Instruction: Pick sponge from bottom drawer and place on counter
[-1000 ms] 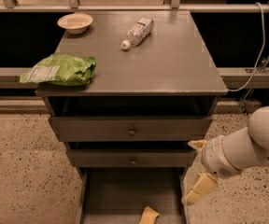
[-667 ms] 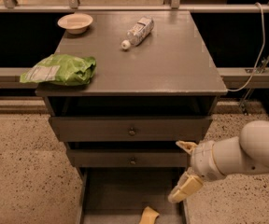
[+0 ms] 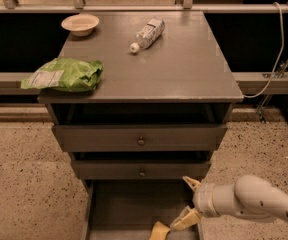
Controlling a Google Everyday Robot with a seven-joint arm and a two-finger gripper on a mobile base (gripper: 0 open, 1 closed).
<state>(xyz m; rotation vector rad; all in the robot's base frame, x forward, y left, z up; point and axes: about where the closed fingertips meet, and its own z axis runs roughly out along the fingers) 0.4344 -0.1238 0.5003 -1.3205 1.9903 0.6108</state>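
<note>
Camera view: a small pale yellow foam sponge [image 3: 159, 231] lies in the deep grey wooden bottom drawer [image 3: 129, 204]. The cream two-finger gripper [image 3: 187, 202] hangs just beside it, fingers apart. It looks soft and light; pinch its sides.

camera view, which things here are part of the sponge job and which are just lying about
Job: sponge, lying in the open bottom drawer; counter; gripper, open, low over the drawer beside the sponge.
Lying about: green bag, bowl, bottle, all on the counter.
</note>
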